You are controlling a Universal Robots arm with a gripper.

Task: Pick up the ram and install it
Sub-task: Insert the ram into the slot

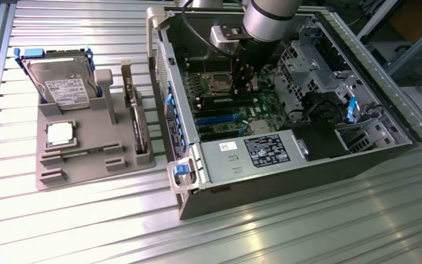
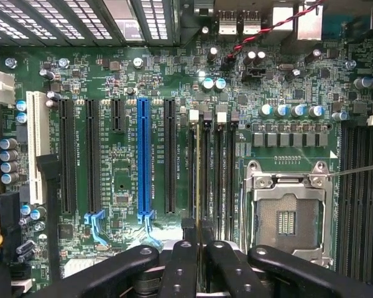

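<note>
Reaching down into the open computer case [image 1: 299, 159], the gripper [image 2: 201, 247] is clenched on the ram [image 2: 201, 186], which shows edge-on as a thin strip between the fingers [image 2: 181, 267]. The ram stands upright over the motherboard [image 2: 124, 180], lined up along one of the memory slots just beside the CPU socket [image 2: 287, 217]. Whether it touches the slot cannot be told. On the exterior view's left, apart from the case, a gray tray [image 1: 79, 162] holds a hard drive [image 1: 64, 82] at its far end, a silver CPU chip [image 1: 59, 133] nearer, and an expansion card [image 1: 139, 129] on edge along its right side. Everything rests on a slatted metal table [image 1: 306, 236].
</note>
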